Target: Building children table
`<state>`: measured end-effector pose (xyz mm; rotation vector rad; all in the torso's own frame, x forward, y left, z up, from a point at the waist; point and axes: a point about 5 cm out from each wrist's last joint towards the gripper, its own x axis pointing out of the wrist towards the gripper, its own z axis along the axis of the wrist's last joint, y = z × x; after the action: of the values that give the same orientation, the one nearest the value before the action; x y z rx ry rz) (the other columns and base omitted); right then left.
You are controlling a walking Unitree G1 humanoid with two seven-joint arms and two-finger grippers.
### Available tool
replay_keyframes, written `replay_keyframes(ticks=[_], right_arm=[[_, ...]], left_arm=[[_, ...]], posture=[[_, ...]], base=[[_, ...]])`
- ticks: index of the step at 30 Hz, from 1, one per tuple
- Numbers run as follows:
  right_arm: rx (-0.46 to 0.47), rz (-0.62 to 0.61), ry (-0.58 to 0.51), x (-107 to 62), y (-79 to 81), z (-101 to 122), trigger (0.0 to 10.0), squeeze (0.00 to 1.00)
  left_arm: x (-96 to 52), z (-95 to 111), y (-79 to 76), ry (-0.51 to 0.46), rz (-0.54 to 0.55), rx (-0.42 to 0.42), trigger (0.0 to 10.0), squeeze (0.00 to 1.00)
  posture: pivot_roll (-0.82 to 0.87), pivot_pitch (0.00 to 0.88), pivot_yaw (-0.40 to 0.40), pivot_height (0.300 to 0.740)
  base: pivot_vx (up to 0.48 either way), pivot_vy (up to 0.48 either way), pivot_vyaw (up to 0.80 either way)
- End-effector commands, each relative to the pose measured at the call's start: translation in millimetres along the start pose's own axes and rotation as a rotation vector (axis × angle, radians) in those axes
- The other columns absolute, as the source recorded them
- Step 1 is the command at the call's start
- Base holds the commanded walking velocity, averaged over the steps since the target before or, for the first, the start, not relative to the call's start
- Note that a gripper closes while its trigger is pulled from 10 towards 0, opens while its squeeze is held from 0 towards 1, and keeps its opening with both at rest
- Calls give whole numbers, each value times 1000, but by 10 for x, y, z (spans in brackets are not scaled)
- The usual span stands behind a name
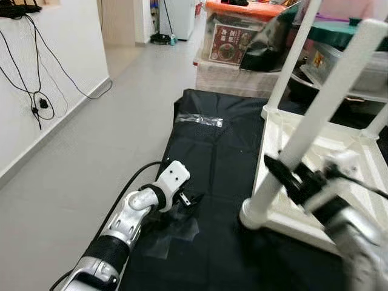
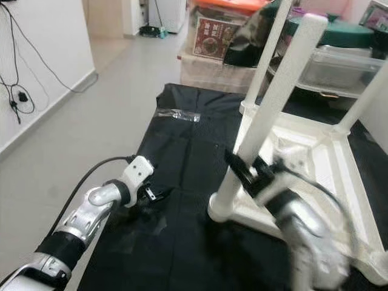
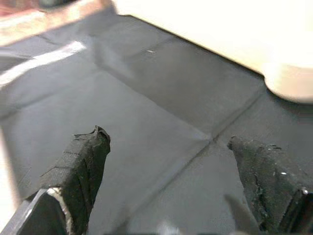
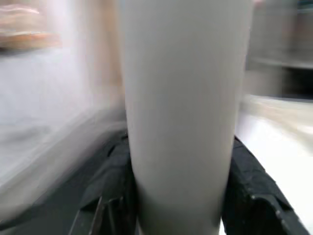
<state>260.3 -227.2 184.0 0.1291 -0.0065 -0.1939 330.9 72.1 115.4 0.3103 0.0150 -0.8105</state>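
Left gripper [image 1: 189,200] low over black plastic sheet on work table, fingers [image 3: 83,166] spread apart, nothing between. Right gripper [image 1: 285,173] blurred, clamped around near white tubular table leg [image 1: 315,121]. White plastic children's table [image 2: 315,163] upside down on sheet, legs pointing up, right side partly cut off. Behind, orange-lidded clear storage bin [image 1: 233,33], contents unclear.
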Motion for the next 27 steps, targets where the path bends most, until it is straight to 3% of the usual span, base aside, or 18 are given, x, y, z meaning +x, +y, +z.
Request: replay_keyframes(ticks=[1,3,4,6,7,9,12,13,17,18,19,20,21,23,24,25,26,27], right_arm=[[-122,-581,175,-290,-681,-324,0,0],[-165,-624,177,-383,-678,-359,0,0],[-202,-578,184,-482,-497,-422,0,0],[-198,-440,191,-475,-261,-447,0,0],[-169,-360,179,-444,-147,-434,10000,0],[-144,-246,134,-393,-11,-362,10000,0],[-123,-202,102,-361,48,-306,10000,0],[-121,-189,65,-316,25,-230,10000,1000],[-136,-214,28,-241,-66,-123,10000,1000],[-154,-216,11,-172,-173,-45,10000,0],[-126,-142,-17,-96,-245,66,10000,0],[-126,-142,-17,-96,-245,66,10000,0],[-82,-30,-53,-54,-276,178,10000,0],[-51,52,-80,-40,-281,251,10000,0],[25,168,-94,-53,-229,299,10000,0],[19,310,-93,-93,-130,293,10000,0],[19,310,-93,-93,-130,293,10000,0],[-13,443,-62,-128,-35,214,10000,0]], left_arm=[[-50,-53,7,13,0,0,10000,0],[-53,-57,-4,14,-5,2,10000,0],[-59,-49,2,13,-8,3,10000,0],[-65,-41,34,13,-7,6,10000,0],[-65,-46,53,17,-3,9,10000,0],[-63,-47,75,20,1,11,10000,0],[-59,-47,79,20,2,11,10000,0],[-50,-42,75,19,1,12,10000,0],[-33,-30,62,13,0,12,10000,0],[-26,-22,54,8,3,8,10000,0],[-25,-21,43,5,5,5,10000,0],[-25,-21,43,5,5,5,10000,0],[-26,-24,34,4,6,2,10000,0],[-27,-28,29,4,7,1,10000,0],[-26,-34,24,5,7,1,10000,0],[-23,-35,22,6,7,-1,10000,0],[-23,-35,22,6,7,-1,10000,0],[-15,-31,20,5,8,-1,10000,0]], posture=[[87,0,-97,740],[87,0,-97,740],[89,0,-90,740],[88,0,-87,740],[82,0,-84,740],[79,0,-82,740],[76,0,-83,740],[76,0,-85,740],[83,0,-96,740],[85,0,-101,740],[85,0,-104,740],[85,0,-104,740],[82,0,-106,740],[82,0,-106,740],[84,0,-110,740],[84,0,-110,740],[84,0,-110,740],[84,0,-110,740]], base=[[0,0,0],[0,0,0],[0,0,0],[0,0,0],[0,0,0],[0,0,0],[0,0,0],[0,0,0],[0,0,0],[0,0,0],[0,0,0],[0,0,0],[0,0,0],[0,0,0],[0,0,0],[0,0,0],[0,0,0],[0,0,0]])
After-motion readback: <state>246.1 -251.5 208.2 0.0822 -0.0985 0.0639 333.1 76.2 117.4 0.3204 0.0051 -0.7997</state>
